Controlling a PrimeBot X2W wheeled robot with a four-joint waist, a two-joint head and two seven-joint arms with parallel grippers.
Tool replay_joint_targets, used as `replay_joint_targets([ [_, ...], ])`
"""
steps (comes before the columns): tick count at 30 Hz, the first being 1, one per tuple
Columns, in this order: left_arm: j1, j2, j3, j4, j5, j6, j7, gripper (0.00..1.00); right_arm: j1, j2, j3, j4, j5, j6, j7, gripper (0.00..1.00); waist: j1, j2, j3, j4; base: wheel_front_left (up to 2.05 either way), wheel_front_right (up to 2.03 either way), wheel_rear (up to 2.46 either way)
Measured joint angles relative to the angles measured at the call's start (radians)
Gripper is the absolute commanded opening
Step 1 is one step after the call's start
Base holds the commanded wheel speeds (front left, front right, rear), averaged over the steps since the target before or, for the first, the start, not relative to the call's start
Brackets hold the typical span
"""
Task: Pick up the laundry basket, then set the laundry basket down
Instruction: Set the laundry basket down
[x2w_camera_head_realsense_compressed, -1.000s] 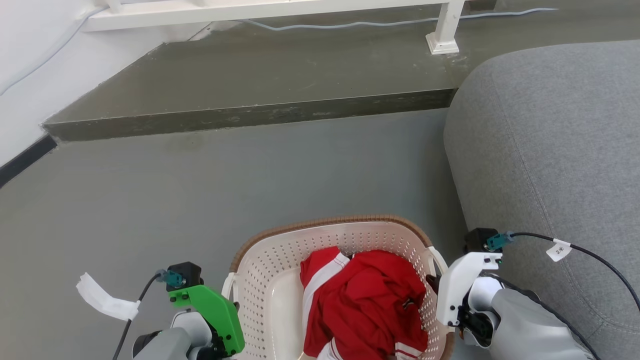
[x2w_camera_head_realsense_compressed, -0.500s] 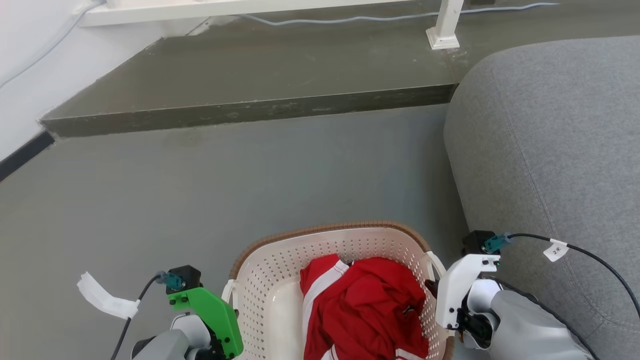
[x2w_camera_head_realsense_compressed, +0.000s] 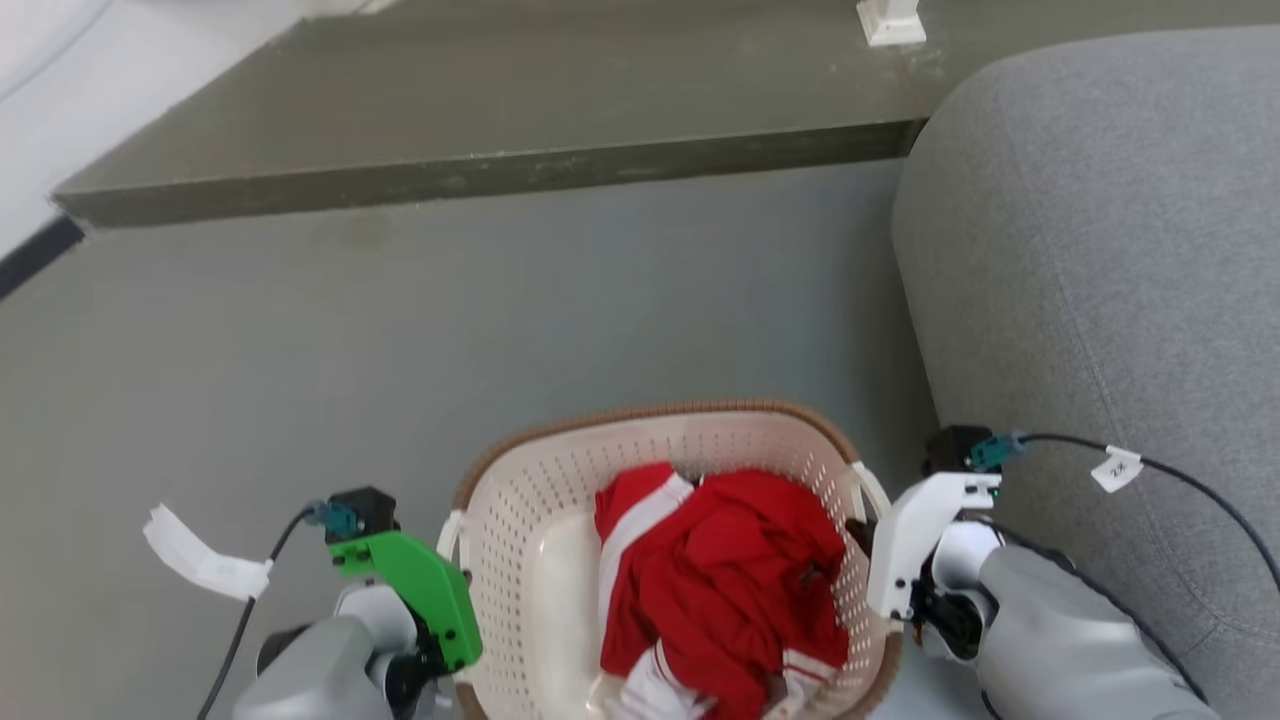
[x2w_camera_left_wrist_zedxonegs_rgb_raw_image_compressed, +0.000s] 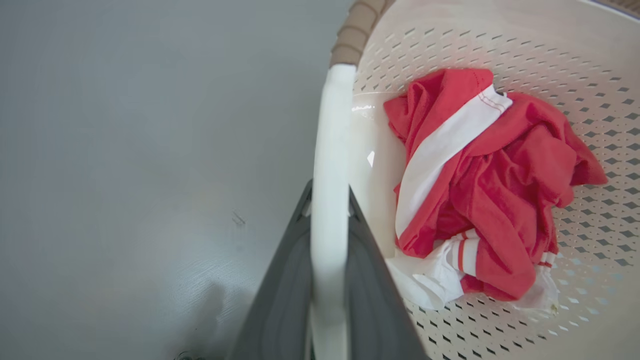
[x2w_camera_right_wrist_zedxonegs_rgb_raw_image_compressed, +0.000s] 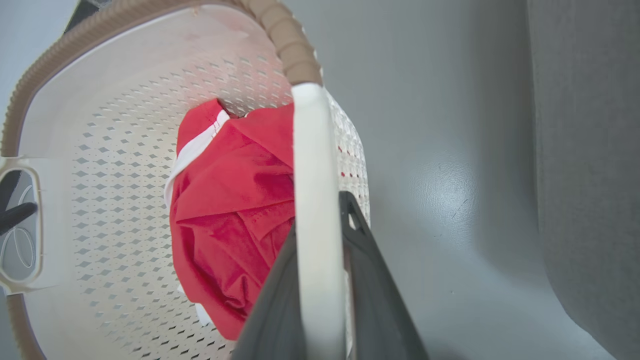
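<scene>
The laundry basket (x2w_camera_head_realsense_compressed: 545, 500), cream-white and perforated with a brown rim, stands low in the head view between my two arms. A crumpled red and white garment (x2w_camera_head_realsense_compressed: 725, 580) lies inside it. My left gripper (x2w_camera_head_realsense_compressed: 450, 545), under its green mount, is shut on the basket's left white loop handle (x2w_camera_left_wrist_zedxonegs_rgb_raw_image_compressed: 330, 150); the dark fingers (x2w_camera_left_wrist_zedxonegs_rgb_raw_image_compressed: 285, 280) clamp both sides of it. My right gripper (x2w_camera_head_realsense_compressed: 868, 540) is shut on the right loop handle (x2w_camera_right_wrist_zedxonegs_rgb_raw_image_compressed: 310, 165), with one finger (x2w_camera_right_wrist_zedxonegs_rgb_raw_image_compressed: 367, 265) on the outer side. The garment (x2w_camera_right_wrist_zedxonegs_rgb_raw_image_compressed: 230, 220) shows past that handle.
A grey sofa (x2w_camera_head_realsense_compressed: 1100, 250) rises close on the right, beside my right arm. Ahead, a raised dark step (x2w_camera_head_realsense_compressed: 480, 175) crosses the floor, with a white post base (x2w_camera_head_realsense_compressed: 890, 20) on it. A pale wall (x2w_camera_head_realsense_compressed: 60, 90) runs along the far left. Grey floor (x2w_camera_head_realsense_compressed: 400, 330) lies open ahead.
The whole head view has shifted: the step sits higher in the picture and the basket shows larger and further up. Both grippers keep their hold on the handles.
</scene>
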Motion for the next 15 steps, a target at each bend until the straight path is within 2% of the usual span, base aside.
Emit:
replay_joint_targets([
  [15, -0.150, 0.010, 0.001, -0.001, 0.030, 0.000, -0.103, 0.00, -0.134, -0.005, -0.010, -0.019, 0.013, -0.007, -0.072, 0.00, 0.0000, 0.0000, 0.180, -0.001, 0.00, 0.00, 0.00],
])
